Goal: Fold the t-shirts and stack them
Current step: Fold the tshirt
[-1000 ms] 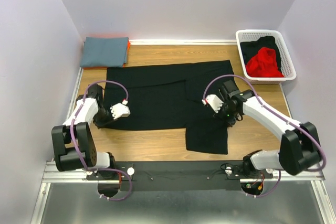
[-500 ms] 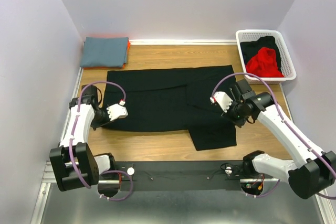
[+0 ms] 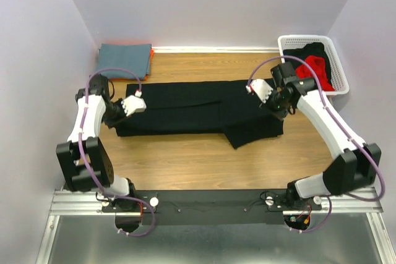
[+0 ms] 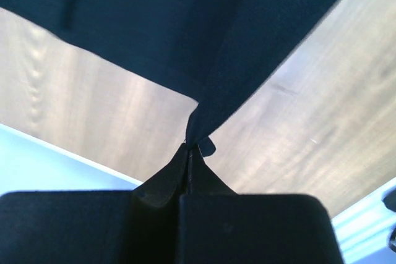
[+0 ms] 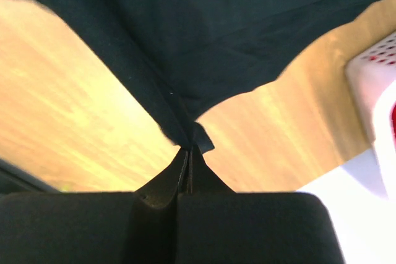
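A spread shirt (image 3: 192, 109) lies across the middle of the surface (image 3: 185, 159), reaching from centre left to centre right of the frame. Behind it, in the upper left corner, sits a pile of folded shirts (image 3: 124, 60). At upper right stands a basket (image 3: 318, 94) with loose shirts (image 3: 318, 75) inside.

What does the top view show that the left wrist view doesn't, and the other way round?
Only the top view: the basket with a red shirt, the folded blue shirt in the far left corner, and the right end effector at the black shirt's right end. Only the left wrist: the left end effector pinched shut on a corner of that shirt. Both: the black shirt and the wooden table.
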Motion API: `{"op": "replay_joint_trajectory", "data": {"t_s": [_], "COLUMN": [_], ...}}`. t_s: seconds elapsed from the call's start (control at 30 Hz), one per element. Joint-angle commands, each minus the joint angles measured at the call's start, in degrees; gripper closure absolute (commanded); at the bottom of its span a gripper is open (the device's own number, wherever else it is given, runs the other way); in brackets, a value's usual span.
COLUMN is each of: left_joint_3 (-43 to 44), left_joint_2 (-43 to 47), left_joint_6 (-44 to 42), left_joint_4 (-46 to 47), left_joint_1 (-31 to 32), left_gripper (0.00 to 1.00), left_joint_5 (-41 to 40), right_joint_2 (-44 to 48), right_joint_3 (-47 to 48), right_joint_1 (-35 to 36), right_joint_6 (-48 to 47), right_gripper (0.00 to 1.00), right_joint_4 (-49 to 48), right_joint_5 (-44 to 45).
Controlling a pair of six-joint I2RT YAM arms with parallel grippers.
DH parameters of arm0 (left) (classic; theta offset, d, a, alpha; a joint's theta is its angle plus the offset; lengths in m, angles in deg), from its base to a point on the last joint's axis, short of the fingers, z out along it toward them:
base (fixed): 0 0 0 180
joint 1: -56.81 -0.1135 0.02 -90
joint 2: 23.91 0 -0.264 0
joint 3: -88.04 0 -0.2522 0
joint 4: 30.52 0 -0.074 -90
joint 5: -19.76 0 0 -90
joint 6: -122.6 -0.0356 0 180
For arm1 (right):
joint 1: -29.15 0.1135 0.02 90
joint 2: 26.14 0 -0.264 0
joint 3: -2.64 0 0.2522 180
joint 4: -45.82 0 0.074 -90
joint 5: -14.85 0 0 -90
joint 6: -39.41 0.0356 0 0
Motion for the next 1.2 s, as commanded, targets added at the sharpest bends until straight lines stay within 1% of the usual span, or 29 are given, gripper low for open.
{"op": "replay_joint_trajectory", "data": {"t_s": [0.0,0.03,0.2,0.43,0.7,0.97,1.17], "left_joint_3": [5.9,7.9,13.2,16.4,17.5,18.8,20.7], "left_joint_2": [-5.4,-6.4,-12.8,-18.0,-20.7,-22.4,-23.3], "left_joint_6": [3.2,4.2,5.8,7.6,9.5,10.3,10.4], "left_joint_4": [1.3,1.7,2.7,4.5,6.2,6.8,6.6], "left_joint_1": [-0.5,-0.4,-0.3,0.0,1.6,2.8,2.8], "left_gripper": [1.00,1.00,1.00,1.00,1.00,1.00,1.00], "left_joint_5": [3.8,3.8,3.9,4.2,3.7,3.1,2.4], "right_joint_2": [-5.4,-7.9,-14.1,-21.2,-25.6,-27.4,-29.4], "right_joint_3": [5.6,6.8,13.2,19.5,21.3,21.0,24.0], "right_joint_1": [-3.3,-3.8,-5.3,-5.4,-5.4,-5.9,-6.2], "right_joint_6": [-5.0,-5.2,-6.3,-6.6,-7.4,-7.7,-7.6], "right_gripper": [0.99,0.99,0.99,0.99,0.99,0.99,0.99], "right_joint_4": [-0.7,-0.8,-1.0,-1.1,-1.4,-2.6,-2.6], "right_joint_5": [0.4,-0.1,-1.0,-1.2,-0.6,0.3,0.2]}}
